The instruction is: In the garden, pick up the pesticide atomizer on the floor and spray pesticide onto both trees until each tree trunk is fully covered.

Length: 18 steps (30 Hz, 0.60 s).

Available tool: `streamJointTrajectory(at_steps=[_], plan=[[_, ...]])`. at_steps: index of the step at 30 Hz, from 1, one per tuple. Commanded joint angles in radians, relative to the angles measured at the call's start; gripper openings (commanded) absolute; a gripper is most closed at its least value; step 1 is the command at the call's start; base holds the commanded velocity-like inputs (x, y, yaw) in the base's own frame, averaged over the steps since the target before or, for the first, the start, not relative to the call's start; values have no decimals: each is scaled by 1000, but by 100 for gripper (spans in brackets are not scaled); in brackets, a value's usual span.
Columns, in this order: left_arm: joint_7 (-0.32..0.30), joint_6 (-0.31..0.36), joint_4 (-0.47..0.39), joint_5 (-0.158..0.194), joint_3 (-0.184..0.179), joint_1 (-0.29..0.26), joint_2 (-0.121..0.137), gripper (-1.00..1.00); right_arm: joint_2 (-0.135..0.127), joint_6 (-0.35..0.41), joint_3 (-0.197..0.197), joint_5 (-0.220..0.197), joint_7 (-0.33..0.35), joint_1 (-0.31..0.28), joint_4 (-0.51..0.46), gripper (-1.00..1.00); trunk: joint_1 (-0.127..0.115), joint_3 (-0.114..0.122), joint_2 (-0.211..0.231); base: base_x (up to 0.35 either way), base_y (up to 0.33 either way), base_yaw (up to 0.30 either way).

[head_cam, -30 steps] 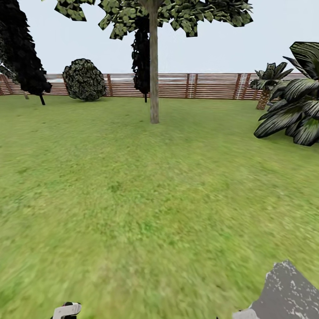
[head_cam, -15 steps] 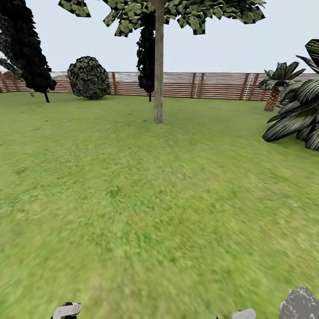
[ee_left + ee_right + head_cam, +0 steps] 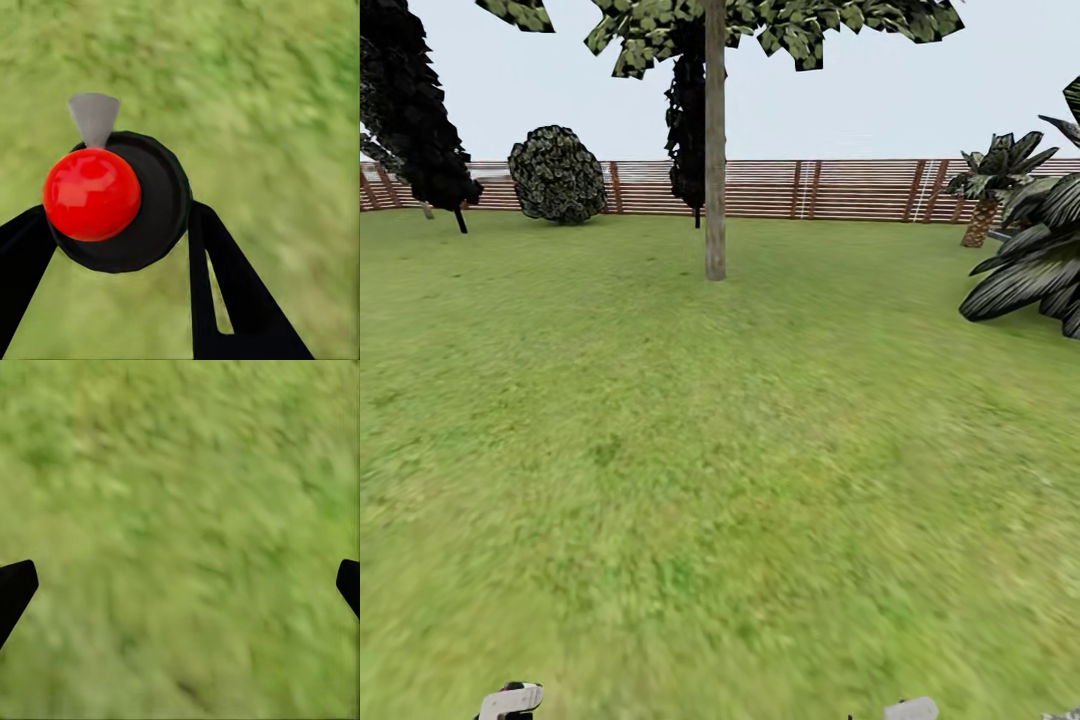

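The grey speckled rock at the head view's lower right is slipping almost out of frame as the camera is moving on, leaving a sliver at the corner. The lawn (image 3: 660, 450) is stretching to the slatted fence (image 3: 840, 190), with the tree trunk (image 3: 715, 150) standing well ahead, its crown cut off above. The left gripper (image 3: 124, 225) is clamping its fingers (image 3: 217, 292) on the pesticide atomizer (image 3: 112, 199), seen top-down: red cap, black body, grey nozzle. The right gripper (image 3: 180, 585) is hanging spread wide over blurred grass. No lettering is showing.

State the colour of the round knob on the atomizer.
Glossy red knob, clearest in the left wrist view.
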Motion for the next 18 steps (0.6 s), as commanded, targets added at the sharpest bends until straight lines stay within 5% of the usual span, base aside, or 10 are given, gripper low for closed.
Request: streamJointTrajectory(at_steps=[1,18], plan=[[-10,-1,1,9,5,-1,0,-100,0,-3,0,6,0,-1,1,100,0,-1,0,338,-79,0],[-10,-1,1,9,5,-1,0,-100,0,-3,0,6,0,-1,1,100,0,-1,0,338,-79,0]])
